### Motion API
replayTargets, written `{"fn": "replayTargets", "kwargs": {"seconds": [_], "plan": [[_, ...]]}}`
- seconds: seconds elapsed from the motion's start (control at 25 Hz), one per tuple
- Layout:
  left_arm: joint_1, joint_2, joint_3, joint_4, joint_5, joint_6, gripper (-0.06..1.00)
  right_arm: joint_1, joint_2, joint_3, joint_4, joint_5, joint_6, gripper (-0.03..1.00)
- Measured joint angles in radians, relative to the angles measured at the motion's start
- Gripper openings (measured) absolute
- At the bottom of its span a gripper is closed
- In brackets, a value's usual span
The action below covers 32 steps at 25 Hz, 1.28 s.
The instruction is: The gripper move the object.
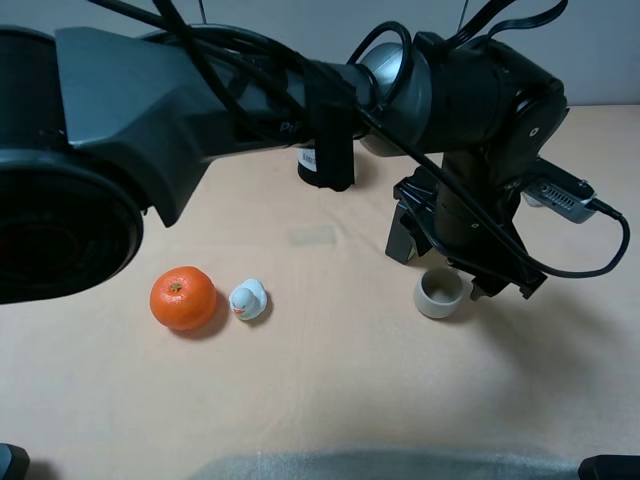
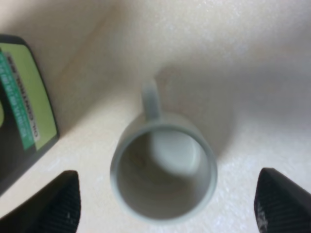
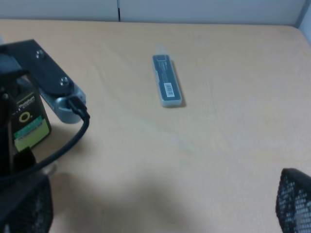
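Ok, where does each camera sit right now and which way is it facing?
Exterior high: mounted high, looking down on the table; the left arm reaches across to the cup.
Left wrist: straight down into the cup, the open left tool either side of it.
Right wrist: slanting across the table toward a slim case; right tool tips at the corners.
Shared: cup in high and left wrist; green-labelled box in both wrist views.

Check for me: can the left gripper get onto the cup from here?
Probably yes. The left gripper hangs right above the cup, jaws open to either side of it, with nothing in between. The green-labelled box stands off to one side.
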Motion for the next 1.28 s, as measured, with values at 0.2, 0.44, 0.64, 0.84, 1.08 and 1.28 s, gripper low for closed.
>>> {"fn": "replayTargets", "kwargs": {"seconds": [0.2, 0.44, 0.64, 0.84, 1.08, 1.28], "plan": [[-0.002, -0.007, -0.075, 0.0, 0.078, 0.0, 0.72, 0.0, 0.0, 0.0, 0.0, 0.0, 0.0, 0.69], [-0.002, -0.007, -0.169, 0.0, 0.188, 0.0, 0.72, 0.0, 0.0, 0.0, 0.0, 0.0, 0.0, 0.69], [-0.002, -0.02, -0.218, -0.011, 0.189, 0.003, 0.72, 0.0, 0.0, 0.0, 0.0, 0.0, 0.0, 0.69], [-0.002, -0.076, -0.22, -0.015, 0.19, 0.027, 0.73, 0.0, 0.0, 0.0, 0.0, 0.0, 0.0, 0.69], [-0.002, -0.135, -0.221, -0.015, 0.19, 0.044, 0.73, 0.0, 0.0, 0.0, 0.0, 0.0, 0.0, 0.69], [-0.002, -0.184, -0.193, -0.014, 0.191, 0.05, 0.73, 0.0, 0.0, 0.0, 0.0, 0.0, 0.0, 0.69]]}}
